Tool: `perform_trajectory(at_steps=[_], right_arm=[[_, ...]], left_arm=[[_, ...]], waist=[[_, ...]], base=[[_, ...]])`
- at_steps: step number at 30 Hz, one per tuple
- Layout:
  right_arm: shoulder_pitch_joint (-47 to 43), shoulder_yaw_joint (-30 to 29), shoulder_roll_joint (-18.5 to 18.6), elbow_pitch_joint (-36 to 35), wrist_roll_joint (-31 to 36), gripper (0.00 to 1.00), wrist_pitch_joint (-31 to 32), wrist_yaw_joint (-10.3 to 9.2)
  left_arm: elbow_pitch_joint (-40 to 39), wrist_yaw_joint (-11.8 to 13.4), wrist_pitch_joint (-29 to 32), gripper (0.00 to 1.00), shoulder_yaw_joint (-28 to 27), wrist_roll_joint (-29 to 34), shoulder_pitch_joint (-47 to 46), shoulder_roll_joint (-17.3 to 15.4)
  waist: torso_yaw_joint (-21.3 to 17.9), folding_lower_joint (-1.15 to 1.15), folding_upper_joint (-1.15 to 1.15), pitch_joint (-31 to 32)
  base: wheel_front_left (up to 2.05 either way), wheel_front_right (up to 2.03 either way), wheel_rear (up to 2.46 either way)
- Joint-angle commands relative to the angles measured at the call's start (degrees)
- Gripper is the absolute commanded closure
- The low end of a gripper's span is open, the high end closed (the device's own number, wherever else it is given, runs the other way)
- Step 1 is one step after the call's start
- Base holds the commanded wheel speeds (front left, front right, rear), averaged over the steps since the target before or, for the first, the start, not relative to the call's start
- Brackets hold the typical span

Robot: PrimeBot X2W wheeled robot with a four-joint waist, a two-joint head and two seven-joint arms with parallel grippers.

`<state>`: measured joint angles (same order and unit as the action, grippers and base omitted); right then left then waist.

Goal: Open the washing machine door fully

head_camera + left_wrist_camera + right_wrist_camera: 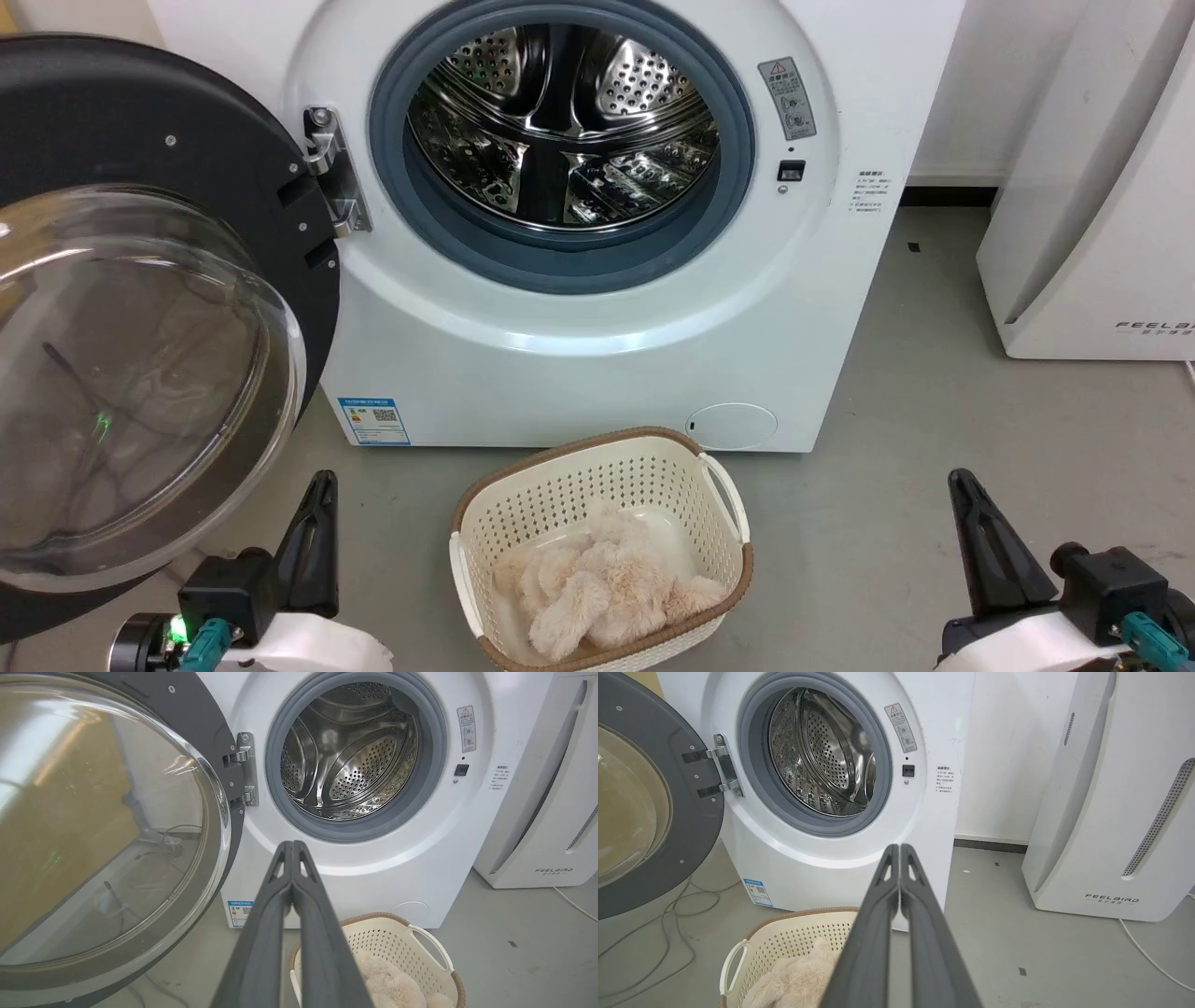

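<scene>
Left hand (322,487) low at near left, its two dark fingers pressed together, nothing between them; the left wrist view shows the same, tips meeting (293,845). Right hand (962,485) low at near right, likewise closed and empty, apart from everything. Between the two, on the grey floor (934,420), a cream perforated basket (721,485) with brown rim, a cream fluffy cloth (597,588) lying in it. Just above the left hand, not touching it, the washing machine door (187,140): swung out wide to the left of the opening, inner face towards the head camera, clear glass bowl (121,373) bulging forward. It hangs on a metal hinge (336,173) at the opening's left edge. Behind the basket, the washing machine (579,373), blue label (373,420) low on its front. Grey rubber ring (560,266) and steel drum (560,121) fully exposed. Farther right, a white slanted appliance (1102,233) by the wall.
</scene>
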<state>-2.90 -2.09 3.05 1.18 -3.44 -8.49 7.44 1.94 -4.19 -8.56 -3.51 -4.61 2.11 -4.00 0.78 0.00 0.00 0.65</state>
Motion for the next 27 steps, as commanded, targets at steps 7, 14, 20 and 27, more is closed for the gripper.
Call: perform_trajectory(at_steps=[7,14,20,27], right_arm=[[1.1,0.3,-0.1,-0.4,0.8,1.0,1.1,0.02],[1.3,0.5,-0.1,-0.5,1.1,1.0,1.9,0.03],[1.5,0.7,-0.1,-0.6,1.4,1.0,2.6,0.03],[1.7,0.9,-0.1,-0.7,1.7,1.0,3.5,0.03]], left_arm=[[-0.5,0.6,1.2,1.0,0.5,1.0,-0.9,0.4],[-0.6,1.0,2.1,1.0,0.8,1.4,-1.1,0.5],[-0.8,1.3,2.8,1.0,1.1,1.7,-1.2,0.6],[-0.9,1.7,3.6,1.0,1.4,2.2,-1.3,0.6]], waist=[[-0.1,0.0,0.0,-0.1],[-0.2,0.0,0.0,-0.1],[-0.2,0.0,0.0,-0.2],[-0.3,0.0,0.0,-0.3]], base=[[0.0,0.0,0.0],[0.0,0.0,0.0],[0.0,0.0,0.0],[0.0,0.0,0.0]])
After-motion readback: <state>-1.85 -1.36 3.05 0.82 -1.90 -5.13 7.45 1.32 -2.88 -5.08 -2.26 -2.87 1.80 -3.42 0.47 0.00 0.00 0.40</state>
